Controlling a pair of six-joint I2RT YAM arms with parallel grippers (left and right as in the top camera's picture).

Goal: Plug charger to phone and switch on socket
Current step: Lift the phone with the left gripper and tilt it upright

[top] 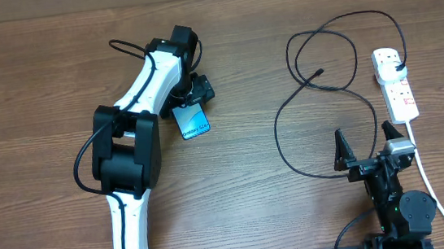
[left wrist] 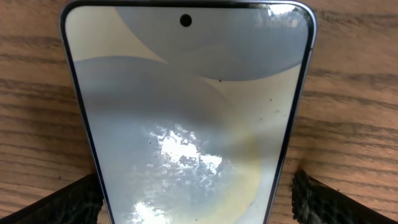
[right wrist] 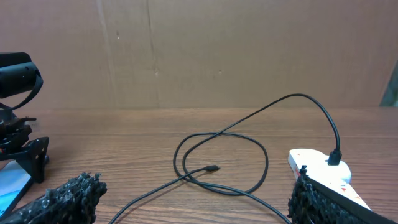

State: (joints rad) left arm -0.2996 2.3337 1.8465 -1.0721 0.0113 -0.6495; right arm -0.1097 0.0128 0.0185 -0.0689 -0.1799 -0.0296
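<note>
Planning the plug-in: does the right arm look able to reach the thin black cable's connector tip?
Probably yes: the open right gripper faces the connector tip across the table, only cable loops between.

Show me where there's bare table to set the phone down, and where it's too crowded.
Bare: the wide strip of table between the phone and the charger loops; also the front, between the left arm and the right gripper. Crowded: the right side, with the loops, socket and white cord.
</note>
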